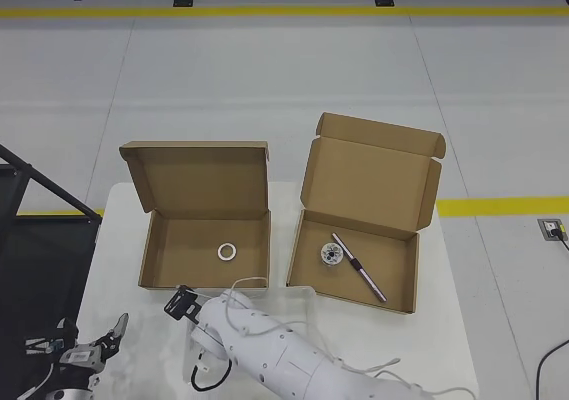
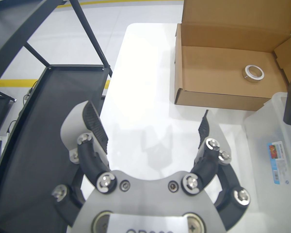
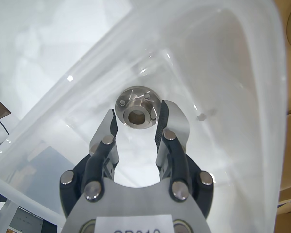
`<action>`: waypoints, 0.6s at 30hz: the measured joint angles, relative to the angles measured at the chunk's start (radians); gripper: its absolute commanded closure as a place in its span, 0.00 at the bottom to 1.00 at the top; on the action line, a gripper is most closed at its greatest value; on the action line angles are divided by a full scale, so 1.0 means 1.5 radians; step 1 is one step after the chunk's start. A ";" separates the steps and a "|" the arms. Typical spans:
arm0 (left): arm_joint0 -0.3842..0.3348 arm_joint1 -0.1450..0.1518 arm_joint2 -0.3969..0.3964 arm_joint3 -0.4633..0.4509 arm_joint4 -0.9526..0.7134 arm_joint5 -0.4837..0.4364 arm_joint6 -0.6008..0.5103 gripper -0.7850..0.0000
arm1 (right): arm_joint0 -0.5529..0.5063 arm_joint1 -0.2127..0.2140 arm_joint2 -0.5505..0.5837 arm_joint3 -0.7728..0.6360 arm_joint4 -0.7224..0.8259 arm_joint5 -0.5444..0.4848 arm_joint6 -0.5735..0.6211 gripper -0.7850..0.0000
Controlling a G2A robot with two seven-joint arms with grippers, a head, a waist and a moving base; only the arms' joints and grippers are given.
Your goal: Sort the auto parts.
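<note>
My right gripper [image 3: 137,118] is down inside a clear plastic bin [image 3: 245,78]. It is part open around a metal flange [image 3: 137,110], one pad on each side of the rim, low over the bin floor. In the top view the bin [image 1: 299,294] lies in front of two open cardboard boxes, and an arm covers most of it. The left box [image 1: 164,262] holds a metal ring [image 1: 227,250] [image 2: 254,73]. In the right box [image 1: 396,290] lie a round flange [image 1: 332,255] and a thin rod [image 1: 359,267]. My left gripper [image 2: 150,124] [image 1: 92,338] hangs open and empty over the table's left edge.
A black metal rack [image 2: 51,93] [image 1: 4,230] stands close against the table's left side. Bare white table [image 2: 145,73] lies between the left gripper and the left box [image 2: 208,98]. Both box lids stand upright at the back.
</note>
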 measured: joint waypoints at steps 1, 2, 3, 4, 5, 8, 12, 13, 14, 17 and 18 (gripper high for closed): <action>0.000 0.000 0.000 0.000 0.001 0.001 0.000 0.00 | 0.001 0.000 -0.002 0.001 0.003 -0.001 -0.002 0.60; 0.000 0.000 0.000 0.000 0.001 0.001 0.001 0.00 | 0.002 0.000 -0.004 0.003 0.008 -0.002 -0.004 0.65; 0.000 0.000 0.000 0.000 0.000 0.002 0.000 0.00 | 0.002 -0.001 -0.006 0.005 0.011 -0.004 -0.006 0.66; 0.000 -0.001 0.000 0.000 0.000 0.002 0.000 0.00 | 0.003 -0.001 -0.007 0.006 0.014 -0.005 -0.008 0.64; 0.000 -0.001 0.000 0.000 0.000 0.002 -0.001 0.00 | 0.004 -0.001 -0.010 0.008 0.017 -0.006 -0.009 0.62; 0.000 -0.001 -0.001 0.003 0.000 0.003 -0.001 0.00 | 0.005 -0.002 -0.017 0.013 0.027 -0.007 -0.011 0.58; -0.001 -0.001 -0.003 0.006 -0.002 0.003 -0.001 0.00 | 0.008 -0.003 -0.026 0.019 0.042 -0.012 -0.012 0.54; -0.001 -0.001 -0.003 0.006 -0.002 0.003 -0.001 0.00 | 0.009 -0.003 -0.028 0.020 0.045 -0.013 -0.013 0.54; -0.001 -0.001 -0.003 0.007 -0.002 0.003 -0.001 0.00 | 0.009 -0.004 -0.031 0.022 0.049 -0.013 -0.014 0.54; -0.001 -0.002 -0.003 0.007 -0.001 0.003 -0.002 0.00 | 0.009 -0.004 -0.033 0.024 0.054 -0.015 -0.016 0.55; -0.001 -0.002 -0.003 0.007 -0.001 0.003 -0.002 0.00 | 0.009 -0.004 -0.033 0.025 0.054 -0.015 -0.017 0.57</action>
